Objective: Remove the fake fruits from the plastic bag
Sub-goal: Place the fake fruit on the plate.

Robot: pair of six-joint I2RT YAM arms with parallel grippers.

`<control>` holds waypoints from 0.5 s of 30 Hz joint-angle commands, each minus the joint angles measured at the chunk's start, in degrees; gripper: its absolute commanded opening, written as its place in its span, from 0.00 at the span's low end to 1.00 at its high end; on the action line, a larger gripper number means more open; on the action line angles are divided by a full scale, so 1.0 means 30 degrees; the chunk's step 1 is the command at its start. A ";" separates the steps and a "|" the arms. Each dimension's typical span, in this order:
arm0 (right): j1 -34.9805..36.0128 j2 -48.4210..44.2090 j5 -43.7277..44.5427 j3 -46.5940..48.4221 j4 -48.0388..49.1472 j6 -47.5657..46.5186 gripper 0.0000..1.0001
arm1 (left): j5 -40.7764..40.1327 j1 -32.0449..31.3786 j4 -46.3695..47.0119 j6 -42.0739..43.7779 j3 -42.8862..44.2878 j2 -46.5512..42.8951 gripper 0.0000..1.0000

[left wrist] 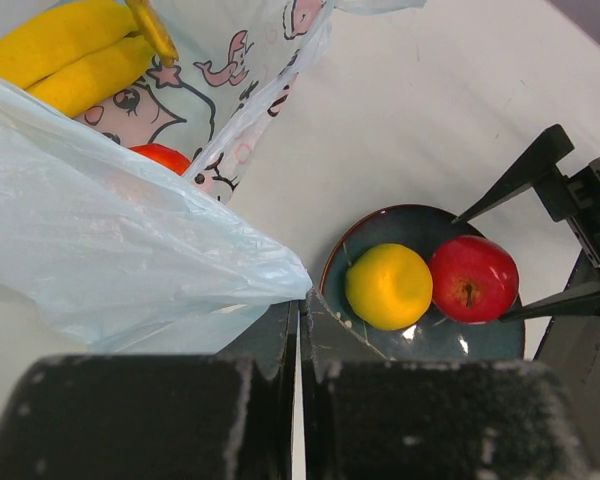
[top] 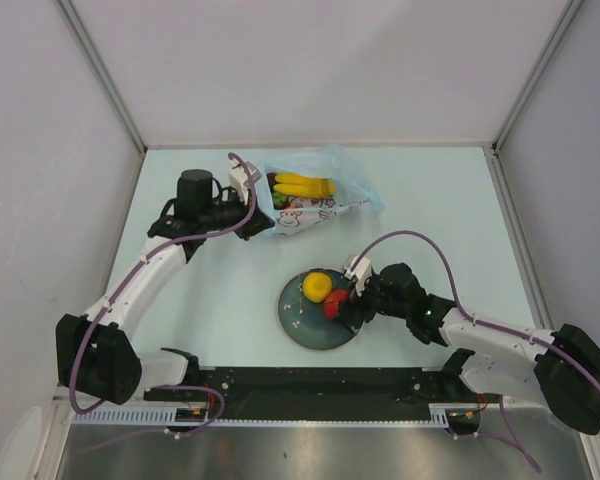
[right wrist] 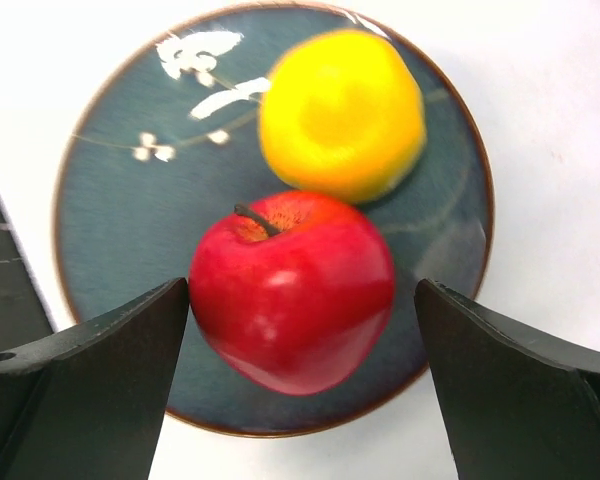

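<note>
Two fruits, a yellow one [top: 316,286] and an apple [top: 333,306], sit on the plate [top: 298,325] from above; bananas [top: 303,186] lie in the bag [top: 355,190].
Left wrist: the left gripper [left wrist: 298,335] pinches the bag's edge, and thin plastic may slip.
Right wrist: the right gripper [right wrist: 300,300] has its fingers spread around the apple, and a nudge could roll it.

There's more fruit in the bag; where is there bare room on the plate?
The plate's half with white painted marks is bare, bordered by yellow round fruit and red apple. The other half is crowded: both fruits, right gripper open around the apple.
</note>
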 commanded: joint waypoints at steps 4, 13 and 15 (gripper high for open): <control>-0.0718 -0.1005 -0.2354 0.2448 -0.2975 -0.1176 1.00 | 0.0373 0.0137 0.0297 0.0334 0.0723 -0.0688 0.00; -0.2153 -0.1655 -0.3294 0.3942 -0.4827 -0.0625 0.99 | 0.0812 0.0166 0.1321 -0.0895 0.0694 -0.0219 0.00; -0.2213 -0.0894 -0.2741 0.4497 -0.4152 0.0893 0.97 | 0.0872 0.0137 0.1527 -0.1333 0.0634 -0.0248 0.00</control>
